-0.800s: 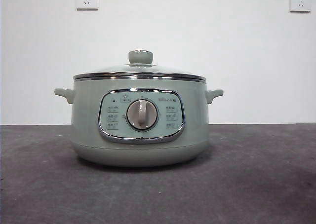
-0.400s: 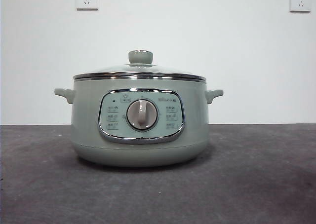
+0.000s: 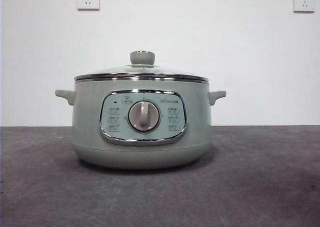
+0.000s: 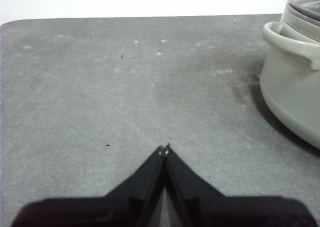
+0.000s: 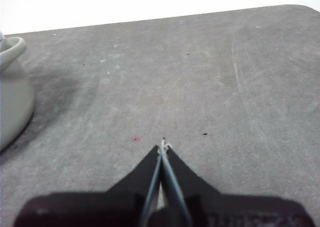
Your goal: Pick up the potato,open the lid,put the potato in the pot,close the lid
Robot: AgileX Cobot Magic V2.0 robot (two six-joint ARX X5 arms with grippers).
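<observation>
Both claws, left [image 4: 164, 148] and right [image 5: 163, 145], pinched closed over matte grey table [image 3: 260, 187]; domed glass lid [image 3: 141, 70] seemingly seated on pot [image 3: 141, 137].

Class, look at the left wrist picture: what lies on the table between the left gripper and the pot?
Only bare grey table lies between the shut left gripper and the pot, as the left wrist view shows.

Glossy pot [image 3: 90, 132]; glass lid [image 3: 141, 71]; matt, speckled table [image 3: 260, 187]

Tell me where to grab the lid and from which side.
Grip the lid by its round green knob, coming straight down from above. The knob stands upright at the dome's centre; the glass is shallow and smooth, and the chrome rim sits flush on the pot.
</observation>
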